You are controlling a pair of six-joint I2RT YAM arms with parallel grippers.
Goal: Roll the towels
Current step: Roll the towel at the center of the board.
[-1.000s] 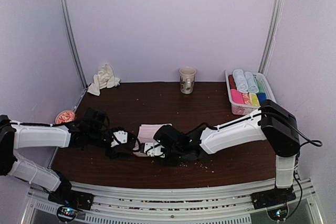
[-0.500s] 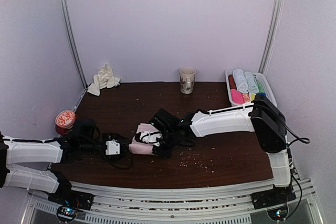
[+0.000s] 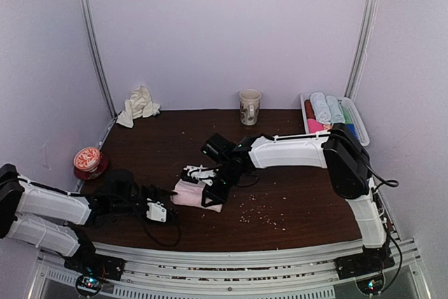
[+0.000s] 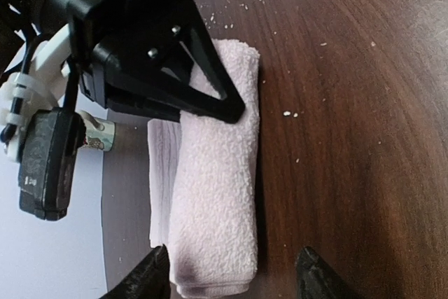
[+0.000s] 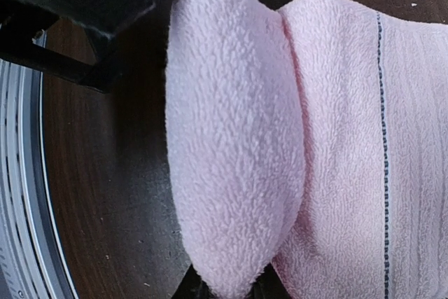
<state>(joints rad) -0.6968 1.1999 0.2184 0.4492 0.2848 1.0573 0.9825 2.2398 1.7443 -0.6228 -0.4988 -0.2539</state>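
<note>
Clamps right gripper (image 4: pixel 227 108) on pale pink towel (image 4: pixel 217 201), hiding its far end. Holds left gripper (image 4: pixel 232 281) spread apart beside it, mug (image 3: pixel 249 106) well behind.

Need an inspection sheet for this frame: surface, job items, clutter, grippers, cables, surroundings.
Surface: dark wood table, crumbs scattered near the middle.
Job's things: pale pink towel partly rolled, mid-table; cream-white towel crumpled at the back left, unrolled.
Clutter: mug at the back; white basket of rolled towels back right; red round container at the left edge.
Grippers: left gripper open, fingers either side of the roll's end; right gripper shut on the pale pink towel.
Cables: black cable looped by the left wrist; second cable at the right arm's elbow.
Surroundings: pale walls, metal corner rails.
</note>
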